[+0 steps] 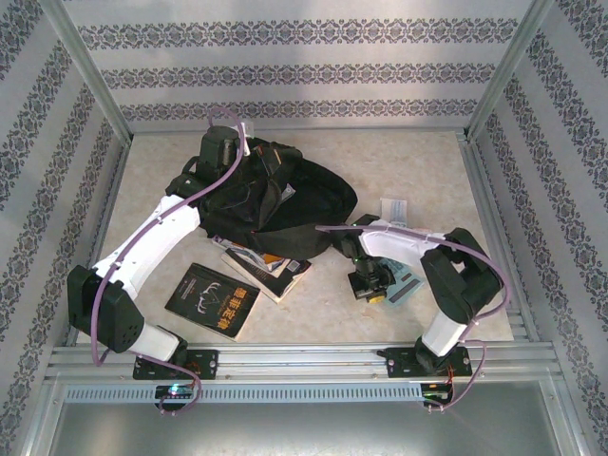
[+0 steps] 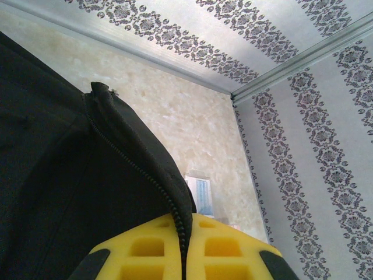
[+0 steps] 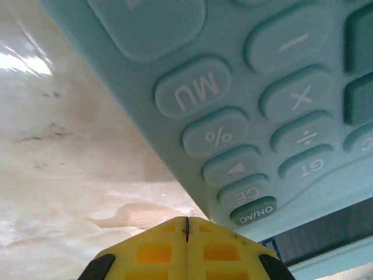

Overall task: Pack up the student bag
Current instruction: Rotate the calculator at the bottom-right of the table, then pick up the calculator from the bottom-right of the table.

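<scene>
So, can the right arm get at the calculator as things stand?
Likely yes: the calculator lies uncovered right ahead of the right gripper, though its jaws are shut and would need opening first.

MU, %, CE, ON/AC, GT, ×, ÷, − on teal calculator keys.

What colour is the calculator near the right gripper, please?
Teal calculator, clearest in the right wrist view.

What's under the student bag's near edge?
Some books poke out from under the student bag; their far ends are covered, so how many lie there is unclear. The black-covered book lies apart, fully uncovered.
</scene>
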`<act>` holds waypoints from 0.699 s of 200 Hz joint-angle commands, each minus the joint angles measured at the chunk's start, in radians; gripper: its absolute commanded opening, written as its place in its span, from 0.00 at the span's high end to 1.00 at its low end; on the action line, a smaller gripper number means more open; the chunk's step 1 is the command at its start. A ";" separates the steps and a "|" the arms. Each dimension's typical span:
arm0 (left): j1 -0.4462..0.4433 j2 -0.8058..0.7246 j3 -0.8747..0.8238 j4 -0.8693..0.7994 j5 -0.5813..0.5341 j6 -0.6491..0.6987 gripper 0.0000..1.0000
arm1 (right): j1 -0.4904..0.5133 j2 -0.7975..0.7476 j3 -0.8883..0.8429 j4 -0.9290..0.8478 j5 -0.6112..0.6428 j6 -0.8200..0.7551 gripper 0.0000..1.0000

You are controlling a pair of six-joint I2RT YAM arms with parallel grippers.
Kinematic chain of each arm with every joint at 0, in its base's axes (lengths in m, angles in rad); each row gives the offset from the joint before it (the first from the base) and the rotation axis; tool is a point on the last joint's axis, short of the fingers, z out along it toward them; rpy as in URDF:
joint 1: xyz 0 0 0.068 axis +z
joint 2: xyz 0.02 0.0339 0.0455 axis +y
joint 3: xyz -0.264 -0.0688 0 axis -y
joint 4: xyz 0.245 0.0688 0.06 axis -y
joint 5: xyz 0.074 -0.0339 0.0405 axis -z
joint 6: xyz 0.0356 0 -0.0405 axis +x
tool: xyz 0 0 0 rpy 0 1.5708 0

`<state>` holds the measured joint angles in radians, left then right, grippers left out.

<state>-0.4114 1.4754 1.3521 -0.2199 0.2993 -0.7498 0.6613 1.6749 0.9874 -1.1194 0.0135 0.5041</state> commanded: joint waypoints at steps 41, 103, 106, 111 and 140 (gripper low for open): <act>-0.005 0.002 0.025 0.063 0.004 -0.012 1.00 | -0.245 -0.447 -0.131 0.138 -0.238 0.235 0.65; -0.005 0.010 0.027 0.065 0.016 -0.021 1.00 | -0.591 -0.672 -0.335 0.163 -0.260 0.476 0.45; -0.004 0.010 0.027 0.065 0.015 -0.022 1.00 | -0.592 -0.673 -0.339 0.162 -0.259 0.485 0.45; -0.004 0.010 0.027 0.065 0.017 -0.024 1.00 | -0.592 -0.675 -0.344 0.162 -0.257 0.492 0.44; -0.006 0.006 0.024 0.059 0.018 -0.021 1.00 | -0.601 -0.717 -0.375 0.161 -0.230 0.522 0.45</act>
<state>-0.4114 1.4784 1.3521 -0.2153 0.3061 -0.7647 0.0738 0.9966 0.6403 -0.9638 -0.2173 0.9478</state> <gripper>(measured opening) 0.068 0.556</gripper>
